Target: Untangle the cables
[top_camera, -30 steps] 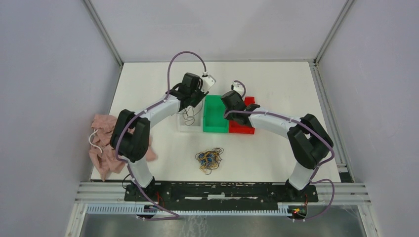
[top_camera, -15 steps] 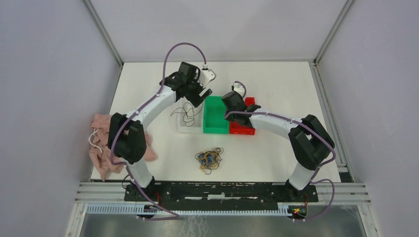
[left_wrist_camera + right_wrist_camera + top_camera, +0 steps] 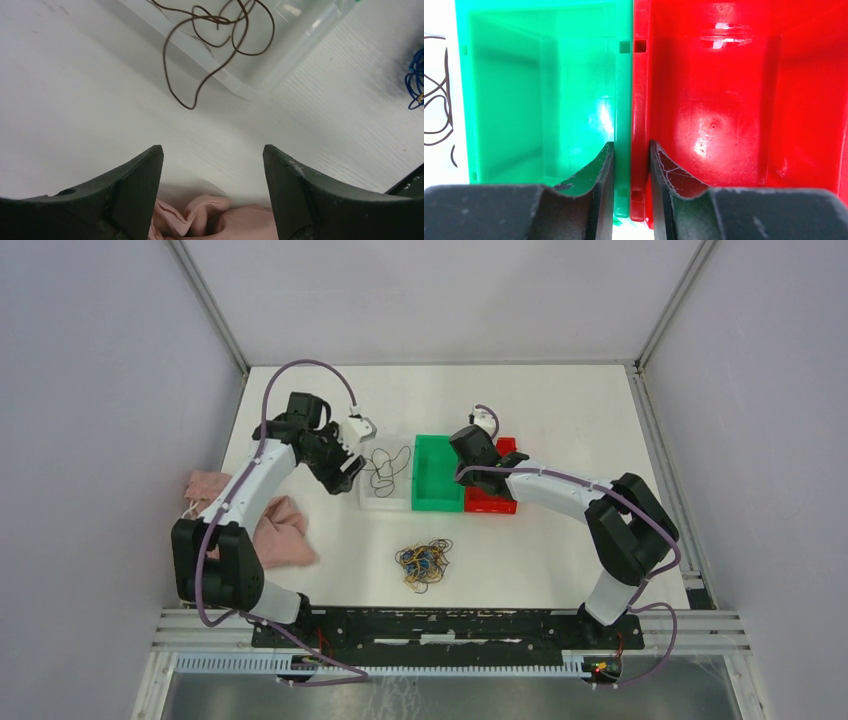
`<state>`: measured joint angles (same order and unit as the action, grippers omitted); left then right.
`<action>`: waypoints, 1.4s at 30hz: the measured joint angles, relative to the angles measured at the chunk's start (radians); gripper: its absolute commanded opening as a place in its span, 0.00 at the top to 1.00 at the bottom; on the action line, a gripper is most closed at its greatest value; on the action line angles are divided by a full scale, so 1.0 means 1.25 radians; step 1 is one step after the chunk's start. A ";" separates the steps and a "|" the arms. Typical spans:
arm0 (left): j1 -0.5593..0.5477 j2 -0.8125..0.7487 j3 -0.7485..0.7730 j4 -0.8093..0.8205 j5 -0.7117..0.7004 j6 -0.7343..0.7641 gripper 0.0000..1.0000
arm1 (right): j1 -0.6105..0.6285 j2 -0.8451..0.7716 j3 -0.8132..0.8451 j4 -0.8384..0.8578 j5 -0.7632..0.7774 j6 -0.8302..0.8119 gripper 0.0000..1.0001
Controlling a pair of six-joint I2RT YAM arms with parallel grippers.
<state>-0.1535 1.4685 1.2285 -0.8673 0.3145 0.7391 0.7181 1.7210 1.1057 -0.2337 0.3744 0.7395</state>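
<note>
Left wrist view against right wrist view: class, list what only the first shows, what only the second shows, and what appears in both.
Only the left wrist view: the open left hand, the pink cloth, the clear bin and a bit of blue cable at the right edge. Only the right wrist view: the green bin and red bin, with the right hand closed across their adjoining walls. Both: the brown cable, lying in loops.

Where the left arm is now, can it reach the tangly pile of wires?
Probably yes: its jaws are open and empty, and only bare table lies between them and the tangled pile.
</note>
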 measured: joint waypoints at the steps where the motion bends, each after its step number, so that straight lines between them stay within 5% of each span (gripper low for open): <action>1: 0.000 -0.001 -0.022 0.005 0.006 0.009 0.25 | 0.000 0.000 0.000 0.000 0.000 0.000 0.89; 10: 0.000 -0.001 -0.094 0.092 0.039 0.029 0.41 | 0.000 -0.002 -0.003 0.002 -0.001 0.001 0.90; 16: 0.000 -0.001 -0.119 0.181 0.048 0.030 0.44 | 0.000 -0.002 -0.003 0.003 -0.002 0.000 0.92; 24: 0.000 0.007 -0.124 0.202 0.072 0.029 0.84 | 0.000 -0.002 -0.004 0.004 -0.003 0.000 0.95; 34: -0.027 0.009 -0.124 0.205 0.105 0.028 0.91 | 0.000 -0.002 -0.004 0.005 -0.003 0.001 0.97; 37: -0.032 0.009 -0.123 0.205 0.107 0.028 0.87 | 0.000 -0.002 -0.004 0.005 -0.004 0.001 0.97; 42: -0.040 0.008 -0.123 0.204 0.095 0.029 0.49 | 0.000 -0.002 -0.004 0.005 -0.005 0.001 0.97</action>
<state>-0.2035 1.4784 1.0748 -0.6117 0.4332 0.7757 0.7181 1.7191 1.1004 -0.2272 0.3683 0.7403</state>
